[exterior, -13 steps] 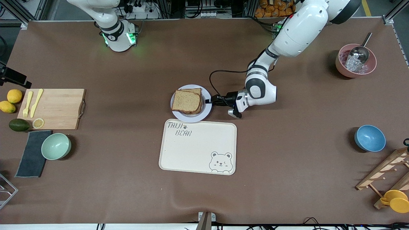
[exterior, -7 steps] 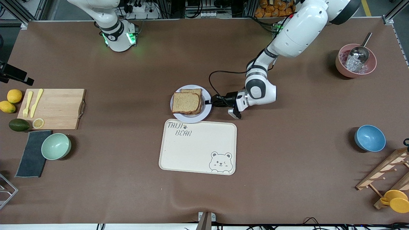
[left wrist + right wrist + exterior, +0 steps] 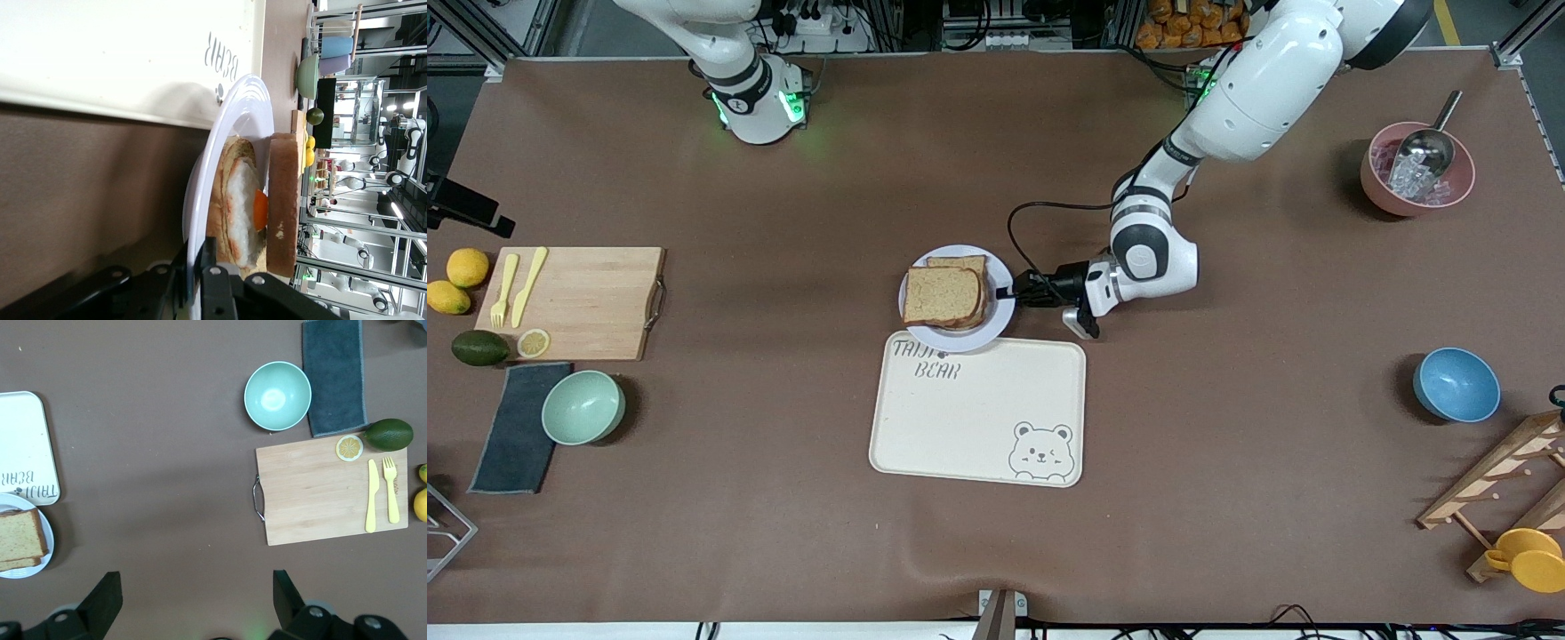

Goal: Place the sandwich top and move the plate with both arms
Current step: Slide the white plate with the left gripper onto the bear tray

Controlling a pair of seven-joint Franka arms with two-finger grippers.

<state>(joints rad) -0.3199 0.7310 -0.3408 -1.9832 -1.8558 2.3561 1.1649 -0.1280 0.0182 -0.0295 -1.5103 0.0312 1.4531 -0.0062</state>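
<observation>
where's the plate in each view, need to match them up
Front view: the plate sits mid-table, overlapping the bear tray's edge nearest the robots, its rim gripped by the left gripper.
Left wrist view: plate seen edge-on, filling the centre, the sandwich on it.
Right wrist view: part of the plate at the picture's edge.
Shared landmark: the tray's BEAR lettering, beside the plate in all three.

A glossy smooth pale lavender-white round plate (image 3: 1003, 313) overlaps a matt cream rectangular plastic-looking tray (image 3: 978, 418) on a matt brown table cover (image 3: 1227, 427).
</observation>
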